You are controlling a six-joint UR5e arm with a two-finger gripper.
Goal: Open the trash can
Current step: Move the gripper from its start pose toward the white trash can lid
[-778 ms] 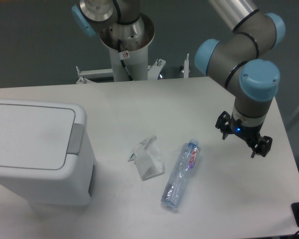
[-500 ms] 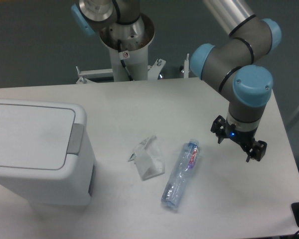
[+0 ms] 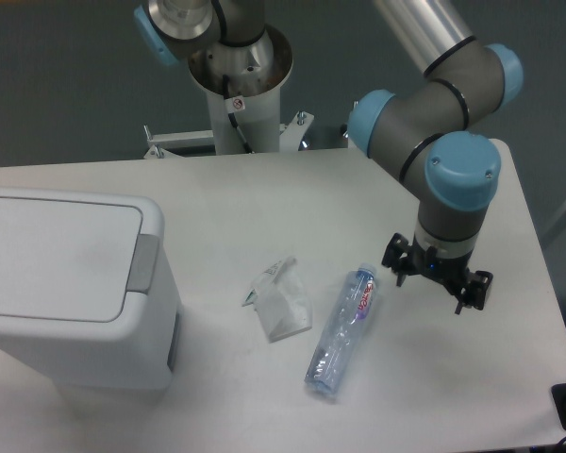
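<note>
Bottle, clear plastic, lying on its side at the near middle of the table. Crumpled white wrapper just left of it. Trash can, white, lid shut, grey tab on its right edge, at the near left corner. Gripper right of the bottle, above the tabletop, fingers apart, empty. Arm base at the far edge.

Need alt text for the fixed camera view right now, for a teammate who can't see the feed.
A white trash can with its lid shut stands at the table's left, while the arm's open, empty claw hangs over the right side. Between them lie a crumpled wrapper and an empty plastic bottle.
</note>
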